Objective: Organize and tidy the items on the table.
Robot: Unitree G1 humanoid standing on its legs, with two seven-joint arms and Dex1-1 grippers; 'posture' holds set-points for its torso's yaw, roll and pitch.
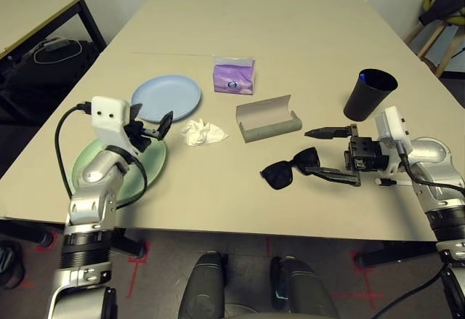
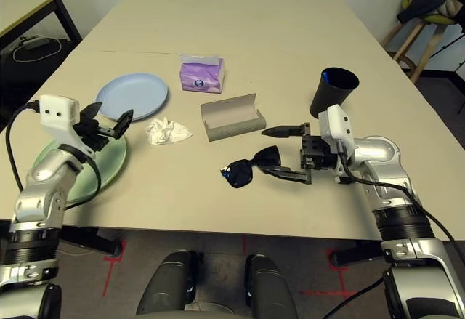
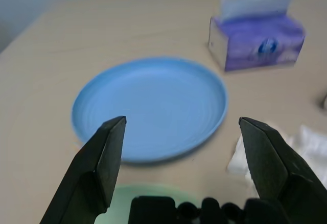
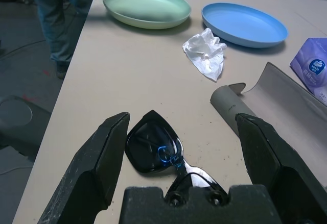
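Observation:
On the beige table (image 1: pixel 290 35) a light blue plate (image 1: pixel 166 97) sits just beyond a light green plate (image 1: pixel 154 160). My left gripper (image 1: pixel 150 123) hovers open over the green plate's far rim, facing the blue plate (image 3: pixel 153 104). To the right come a crumpled white tissue (image 1: pixel 203 132), an open grey-green glasses case (image 1: pixel 267 118) and black sunglasses (image 1: pixel 290 170). A purple tissue pack (image 1: pixel 234 75) stands behind them. My right gripper (image 1: pixel 323 153) is open, its fingers either side of the sunglasses' (image 4: pixel 158 150) temple end, nothing gripped. A black cup (image 1: pixel 370 94) stands just behind that hand.
A smaller dark-legged desk (image 1: pixel 36 6) with a black bag (image 1: pixel 43 61) under it is at the far left. A wooden chair (image 1: pixel 443 28) stands at the far right. A person's legs (image 4: pixel 56 25) are beside the table near the green plate.

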